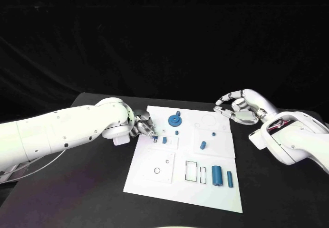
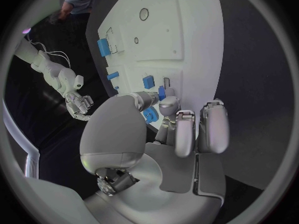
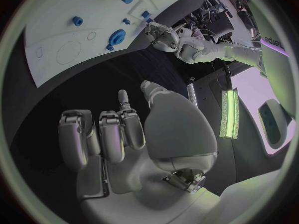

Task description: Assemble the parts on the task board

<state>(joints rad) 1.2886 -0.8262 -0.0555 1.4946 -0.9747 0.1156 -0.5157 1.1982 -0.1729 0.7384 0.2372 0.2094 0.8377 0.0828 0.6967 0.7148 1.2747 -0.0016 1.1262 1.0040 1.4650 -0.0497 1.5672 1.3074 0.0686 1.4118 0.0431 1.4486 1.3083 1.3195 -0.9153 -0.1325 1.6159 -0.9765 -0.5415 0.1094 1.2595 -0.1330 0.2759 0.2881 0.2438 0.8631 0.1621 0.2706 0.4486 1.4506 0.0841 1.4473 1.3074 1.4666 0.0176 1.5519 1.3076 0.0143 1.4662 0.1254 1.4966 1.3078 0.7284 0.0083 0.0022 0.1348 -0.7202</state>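
Near end of board: the white task board (image 1: 206,194) lies in the middle of the black table (image 1: 82,199); two blue cylinders, a large cylinder (image 1: 217,175) and a slimmer cylinder (image 1: 230,179), lie side by side by its right edge, just right of two rectangular slots (image 1: 197,172).
Square panel: a raised square plate (image 1: 159,166) with a small round hole sits left of the slots.
Middle of board: a slanted blue peg (image 1: 203,145) lies right of centre, with a smaller blue stud (image 1: 214,134) just beyond it.
Left hand: the left hand (image 1: 142,126) sits at the board's left edge, fingers bent down toward a small blue block (image 1: 164,139); in the left wrist view its fingertips (image 2: 167,104) are at a blue piece (image 2: 161,92), but I cannot tell whether they pinch it or only touch it.
Far end of board: a blue gear (image 1: 175,121) with a small blue knob (image 1: 178,113) just behind it lies near the far left corner; a faint circular outline (image 1: 209,121) is to their right.
Right hand: the right hand (image 1: 238,107) hovers off the board beyond its far right corner, over the table, fingers curled inward around nothing; the right wrist view shows the fingers (image 3: 109,134) folded toward the palm, well apart from the gear (image 3: 116,37).
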